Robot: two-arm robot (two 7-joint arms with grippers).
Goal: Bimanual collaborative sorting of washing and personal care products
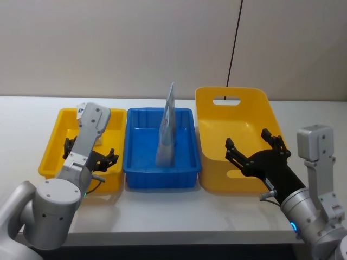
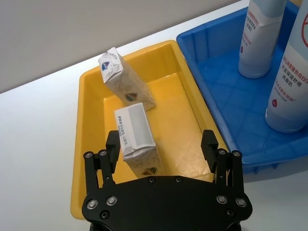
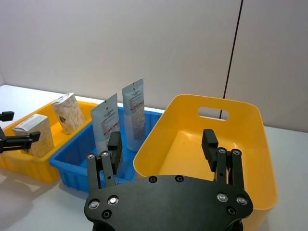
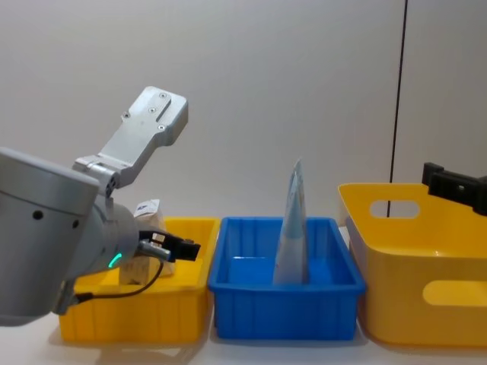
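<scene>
Two white-grey speckled soft packs lie in the small yellow bin (image 2: 77,144): one pack (image 2: 126,79) at the far end, the other pack (image 2: 137,139) nearer. My left gripper (image 2: 161,142) hovers open over the nearer pack, its fingers wide apart on either side and not touching it. Two pale tubes (image 2: 257,38) (image 2: 291,82) stand upright in the blue bin (image 1: 160,179), seen edge-on as one tapered shape (image 1: 167,132) in the head view. My right gripper (image 1: 248,140) is open and holds nothing, over the front part of the large yellow bin (image 1: 233,114).
The three bins stand side by side on a white table (image 1: 173,214), with bare table in front of them. A wall with a black cable (image 1: 233,43) is close behind. The large yellow bin (image 3: 231,144) holds nothing.
</scene>
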